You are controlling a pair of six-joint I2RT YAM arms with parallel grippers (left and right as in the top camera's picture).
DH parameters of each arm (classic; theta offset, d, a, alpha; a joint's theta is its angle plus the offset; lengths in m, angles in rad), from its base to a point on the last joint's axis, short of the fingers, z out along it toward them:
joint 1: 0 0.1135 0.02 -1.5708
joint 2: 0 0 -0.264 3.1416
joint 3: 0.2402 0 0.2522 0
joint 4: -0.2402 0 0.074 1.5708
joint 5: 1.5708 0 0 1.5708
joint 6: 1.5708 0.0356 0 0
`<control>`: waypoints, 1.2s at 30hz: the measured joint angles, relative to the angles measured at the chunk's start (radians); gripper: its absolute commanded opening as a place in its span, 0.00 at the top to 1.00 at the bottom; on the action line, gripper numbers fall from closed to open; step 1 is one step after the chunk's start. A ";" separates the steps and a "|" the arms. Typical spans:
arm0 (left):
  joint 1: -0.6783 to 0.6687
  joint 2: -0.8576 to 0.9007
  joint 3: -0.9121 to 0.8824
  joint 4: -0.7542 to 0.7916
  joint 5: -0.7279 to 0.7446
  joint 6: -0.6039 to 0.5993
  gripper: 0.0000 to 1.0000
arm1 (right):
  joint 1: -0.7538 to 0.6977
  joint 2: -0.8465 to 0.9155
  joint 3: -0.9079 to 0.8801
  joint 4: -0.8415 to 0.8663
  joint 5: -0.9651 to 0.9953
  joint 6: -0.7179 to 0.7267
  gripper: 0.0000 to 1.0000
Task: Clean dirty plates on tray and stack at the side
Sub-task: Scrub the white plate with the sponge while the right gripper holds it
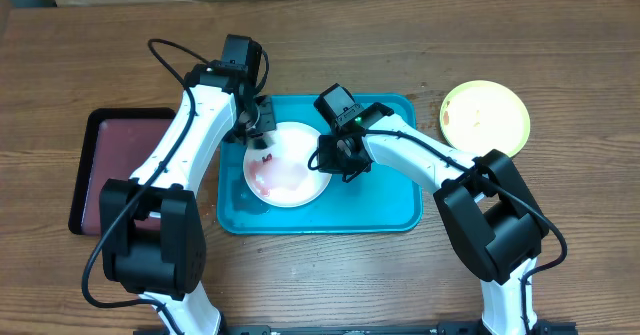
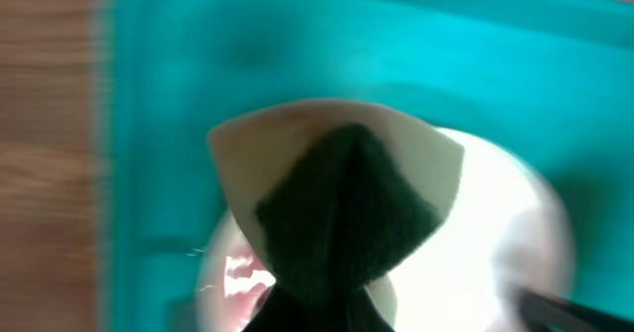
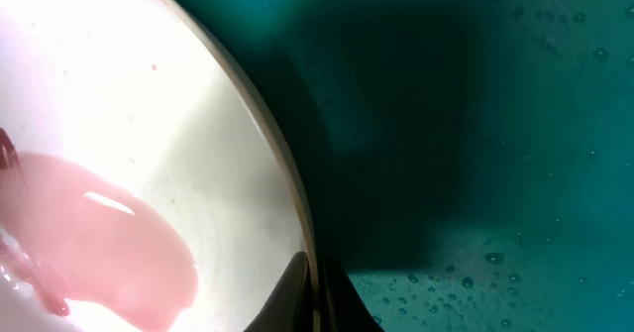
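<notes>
While working on the scrub step, pinching right rim of round white plastic plate (image 1: 285, 170) with right end effector (image 1: 338, 160), fingers pressed together on the edge, likely to stop it sliding or spinning under the wipe. Gripping folded cream-and-dark-green scouring sponge (image 2: 342, 203) in left end effector (image 1: 258, 133), pressed together on it, sponge tip aimed down over plate's upper-left part near small red-brown marks (image 1: 266, 160). Cannot tell whether touching or just above.

Resting plate flat, face up, on left half of large teal rectangular plastic tray (image 1: 385, 200), presumably to contain pink watery film (image 3: 109, 253) inside raised rim. No long axis to report on a round plate; open face pointing straight up. Running tray's long axis left-right across brown wooden worktop (image 1: 560, 65).

Parked off tray at upper right of worktop: round yellow-green plastic plate (image 1: 486, 117), well apart from white one, seemingly the start of the side stack. Lying left of teal tray: smaller dark maroon black-rimmed tray (image 1: 115, 165), nothing on it.
</notes>
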 measured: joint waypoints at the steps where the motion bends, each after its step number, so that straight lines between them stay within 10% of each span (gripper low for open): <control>1: -0.001 0.000 0.002 0.037 0.100 0.023 0.96 | 0.000 0.000 0.000 0.001 0.001 0.000 0.96; 15: -0.026 0.136 -0.143 0.204 0.431 -0.003 0.96 | -0.002 0.000 0.000 -0.003 0.010 -0.008 0.96; 36: 0.180 0.187 -0.056 -0.105 0.381 -0.010 0.96 | 0.000 0.000 0.000 -0.004 0.008 -0.011 0.96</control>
